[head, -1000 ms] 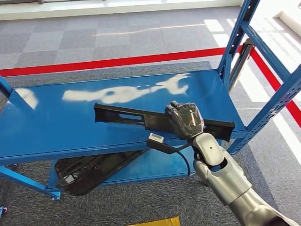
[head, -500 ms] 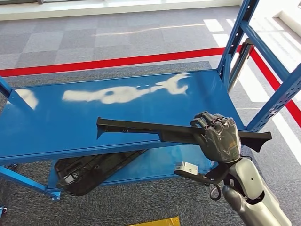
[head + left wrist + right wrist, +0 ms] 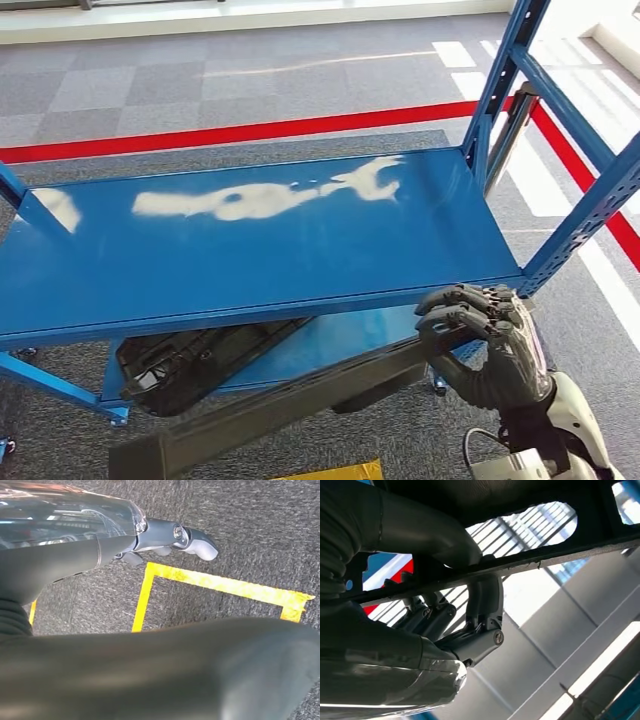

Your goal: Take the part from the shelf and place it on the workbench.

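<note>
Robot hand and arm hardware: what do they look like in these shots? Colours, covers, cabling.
The right robot hand is dark grey to black with segmented fingers and a glossy clear film over its back. Its wrist is silver-white, with a dark cable looping beside it. The right wrist view shows dark fingers with screw pivots. The left robot hand has a grey thumb, a ribbed dark cover and a glossy clear shell.

Grey carpet (image 3: 226, 90) crossed by red tape (image 3: 226, 132); yellow tape (image 3: 211, 581) marking a floor corner.
</note>
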Tool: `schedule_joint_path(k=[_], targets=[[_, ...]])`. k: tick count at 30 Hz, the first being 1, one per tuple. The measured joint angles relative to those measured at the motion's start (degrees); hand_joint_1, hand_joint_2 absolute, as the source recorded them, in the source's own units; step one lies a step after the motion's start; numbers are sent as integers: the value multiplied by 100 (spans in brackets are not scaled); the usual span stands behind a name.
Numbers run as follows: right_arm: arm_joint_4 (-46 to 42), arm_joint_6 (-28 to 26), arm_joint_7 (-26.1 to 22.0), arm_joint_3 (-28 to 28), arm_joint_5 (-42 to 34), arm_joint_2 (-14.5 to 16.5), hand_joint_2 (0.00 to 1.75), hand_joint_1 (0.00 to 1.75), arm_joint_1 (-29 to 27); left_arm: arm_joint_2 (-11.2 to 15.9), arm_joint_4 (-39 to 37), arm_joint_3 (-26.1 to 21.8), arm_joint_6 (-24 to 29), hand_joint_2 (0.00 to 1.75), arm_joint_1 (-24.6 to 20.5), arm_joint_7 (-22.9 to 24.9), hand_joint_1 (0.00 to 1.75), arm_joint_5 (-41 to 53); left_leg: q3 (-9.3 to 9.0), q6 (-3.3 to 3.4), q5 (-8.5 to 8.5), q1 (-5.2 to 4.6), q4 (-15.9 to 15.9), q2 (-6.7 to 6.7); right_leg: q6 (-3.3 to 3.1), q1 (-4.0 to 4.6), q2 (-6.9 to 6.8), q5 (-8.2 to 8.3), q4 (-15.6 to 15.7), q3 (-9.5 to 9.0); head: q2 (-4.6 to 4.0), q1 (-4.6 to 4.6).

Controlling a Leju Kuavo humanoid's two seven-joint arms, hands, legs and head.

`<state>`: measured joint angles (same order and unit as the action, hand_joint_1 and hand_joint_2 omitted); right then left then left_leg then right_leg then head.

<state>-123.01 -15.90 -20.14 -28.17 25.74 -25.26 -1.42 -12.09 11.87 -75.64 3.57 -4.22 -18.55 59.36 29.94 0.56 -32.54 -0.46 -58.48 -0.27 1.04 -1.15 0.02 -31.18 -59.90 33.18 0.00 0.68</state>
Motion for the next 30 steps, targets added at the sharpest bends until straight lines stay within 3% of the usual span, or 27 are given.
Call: schedule_joint_path(k=[12, 30], targets=[[-382, 1425, -460, -354, -1561, 75, 175, 175, -173, 0, 0, -23, -88, 175, -6, -110, 0, 133, -2, 0, 0, 0, 0, 0, 0, 0, -1, 0, 0, -3, 0, 0], [-187, 1582, -255, -307, -1920, 328, 175, 175, -331, 0, 0, -21, -158, 175, -9, -204, 0, 140, -1, 0, 0, 0, 0, 0, 0, 0, -1, 0, 0, -3, 0, 0]])
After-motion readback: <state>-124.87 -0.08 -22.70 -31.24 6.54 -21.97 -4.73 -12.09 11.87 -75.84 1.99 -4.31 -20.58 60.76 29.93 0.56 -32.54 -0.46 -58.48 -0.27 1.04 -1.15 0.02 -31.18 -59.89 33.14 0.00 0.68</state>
